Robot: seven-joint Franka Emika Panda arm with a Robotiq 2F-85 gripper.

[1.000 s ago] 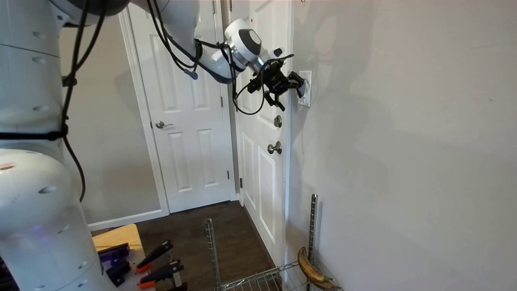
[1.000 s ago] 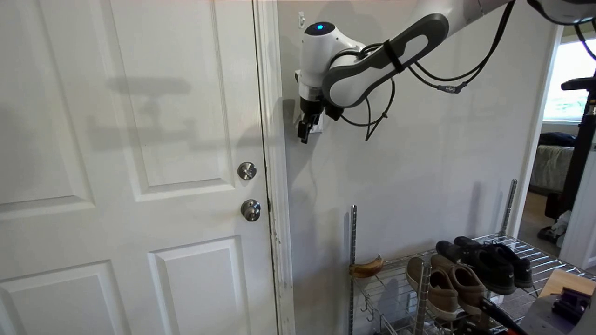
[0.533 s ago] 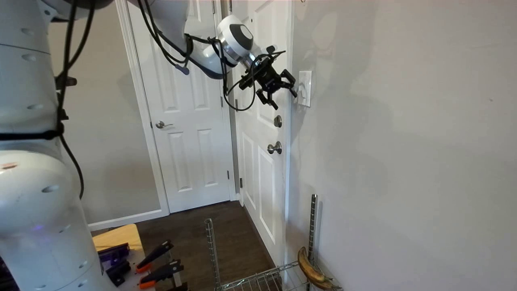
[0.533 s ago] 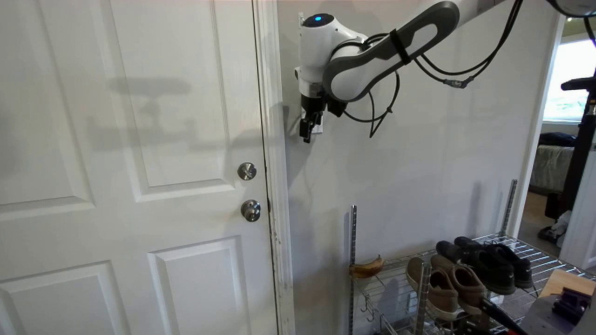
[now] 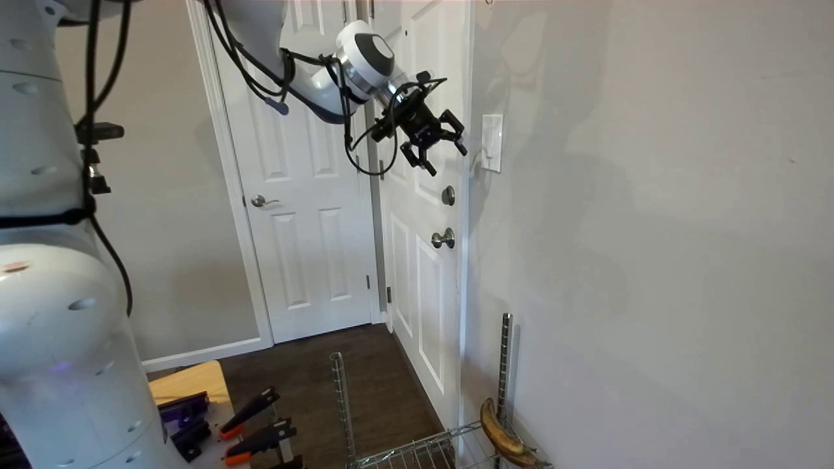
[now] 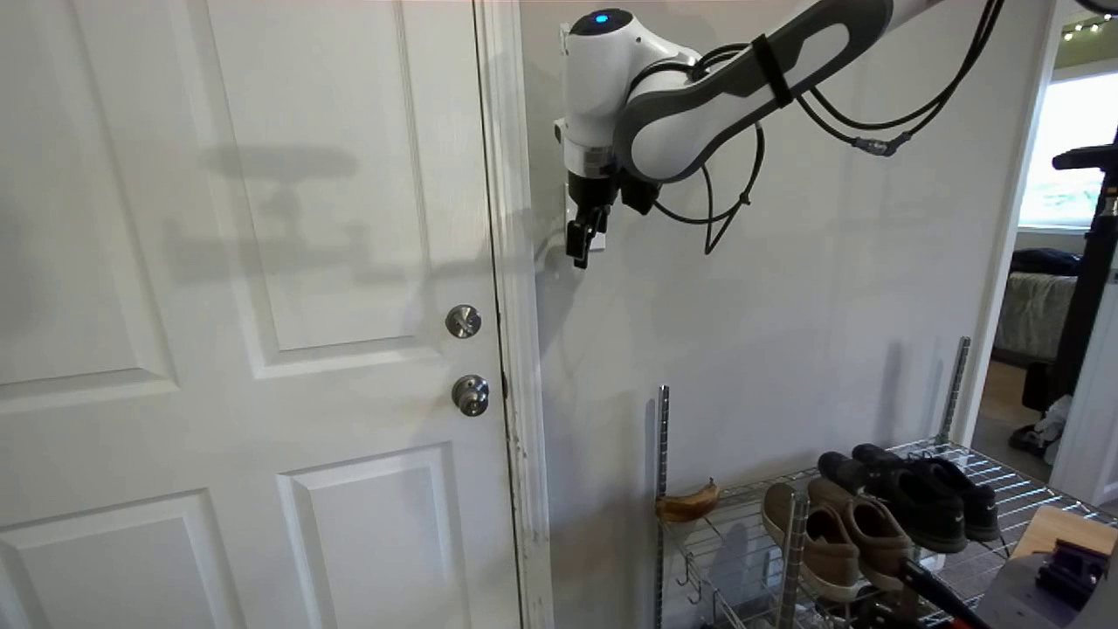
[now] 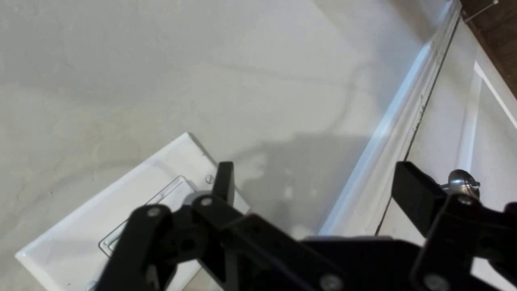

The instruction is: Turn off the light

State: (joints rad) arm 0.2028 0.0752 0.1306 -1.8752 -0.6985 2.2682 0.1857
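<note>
Gripper (image 5: 448, 161) spread wide, clear of the switch plate (image 5: 492, 142)!
The plate's on the wall (image 5: 651, 228) by the door frame (image 6: 514, 218), off-centre in the wrist view: pushed straight in, a finger (image 7: 223, 182) could catch only the rim (image 7: 107, 196), missing the switch.

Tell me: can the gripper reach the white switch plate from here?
Probably yes: I see nothing between the open gripper and the white switch plate, though the plate sits to one side in the wrist view; likely shift first.
</note>
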